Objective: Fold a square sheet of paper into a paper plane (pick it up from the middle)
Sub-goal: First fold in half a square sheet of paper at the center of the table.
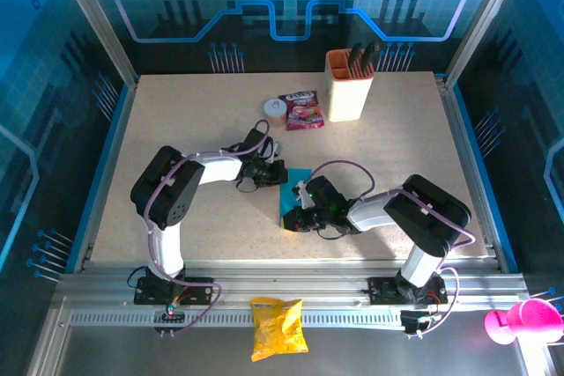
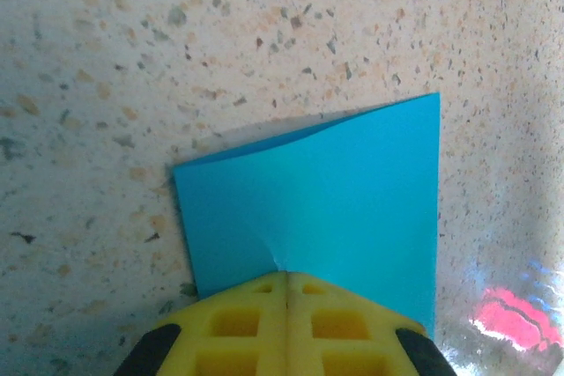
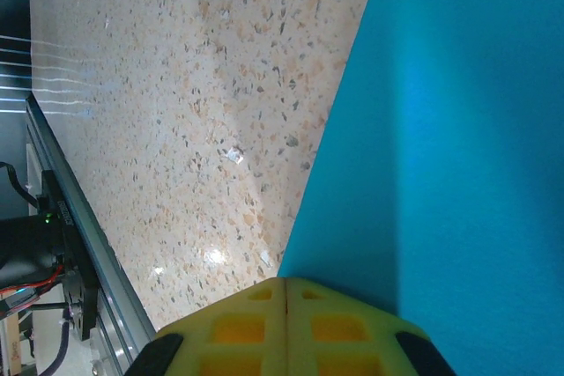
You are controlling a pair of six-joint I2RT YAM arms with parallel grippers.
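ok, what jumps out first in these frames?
The bright cyan sheet of paper mid-table, with both arms bent over it: the left gripper and right gripper are shut, yellow tips at its edges. Next, the yellow snack bag on the front rail.

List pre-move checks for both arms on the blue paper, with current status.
1. Left end effector shut, tip on the paper edge: ok.
2. Right end effector shut, tip at the paper edge: ok.
3. Paper pinched rather than just pressed: cannot tell.
4. Folded layers aligned: not ok, a darker strip peeks out along one edge.
5. Snack packet and cup apart from the paper: ok.
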